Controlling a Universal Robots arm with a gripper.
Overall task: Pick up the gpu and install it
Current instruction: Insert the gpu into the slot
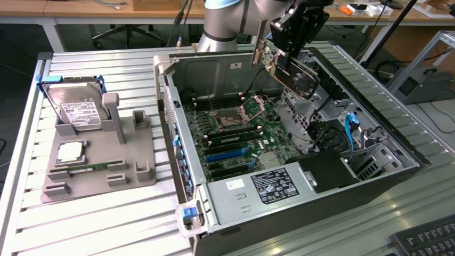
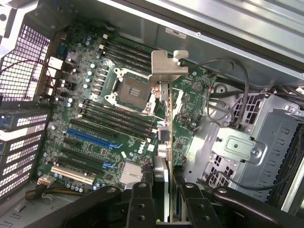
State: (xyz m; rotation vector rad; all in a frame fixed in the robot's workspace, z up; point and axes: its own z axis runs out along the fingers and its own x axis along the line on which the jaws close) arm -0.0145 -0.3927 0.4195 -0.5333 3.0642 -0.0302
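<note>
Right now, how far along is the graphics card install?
Done: the graphics card is picked up, and the claw is closed on it. In hand: the card hangs at a slant above the open computer case, over the motherboard, touching nothing below. Left: seating it. The blue slots on the board are bare, so the card is not yet plugged in.

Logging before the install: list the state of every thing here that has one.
gpu: held tilted above the open case, not seated.
gripper: jaws shut on the gpu.
computer case: on its side, panel off.
hard drive: upright in the gray holder.
silver chip: flat in the holder.
</note>
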